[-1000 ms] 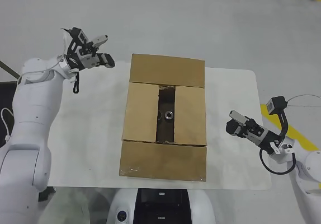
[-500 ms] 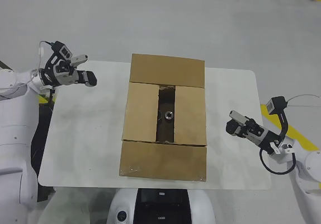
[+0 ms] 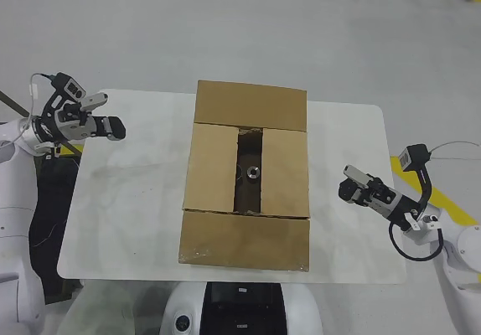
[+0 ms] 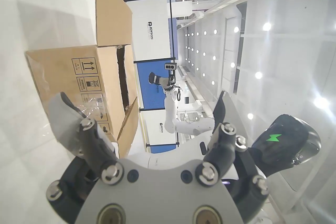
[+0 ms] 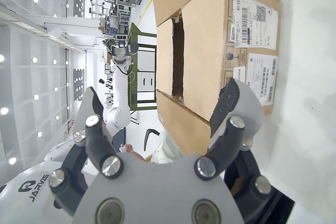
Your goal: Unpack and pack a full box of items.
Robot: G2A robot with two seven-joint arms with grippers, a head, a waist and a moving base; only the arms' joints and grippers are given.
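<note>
A brown cardboard box [image 3: 249, 176] stands in the middle of the white table [image 3: 140, 209]. Its two side flaps are nearly shut, leaving a narrow dark slot [image 3: 249, 172] where a small round item [image 3: 252, 173] shows inside. The far and near flaps lie folded outward. My left gripper [image 3: 113, 127] hangs open and empty over the table's far left corner, well away from the box [image 4: 86, 78]. My right gripper [image 3: 347, 186] is open and empty above the table to the right of the box [image 5: 210, 38], pointing at its labelled side.
Bare table surface lies on both sides of the box. A black patch of floor [image 3: 52, 209] borders the table's left edge, and a yellow floor stripe [image 3: 442, 201] runs at the right.
My left arm has swung out to the left and slightly nearer, from beside the box's far left corner to the table's far left corner. The right arm and the box have not moved.
</note>
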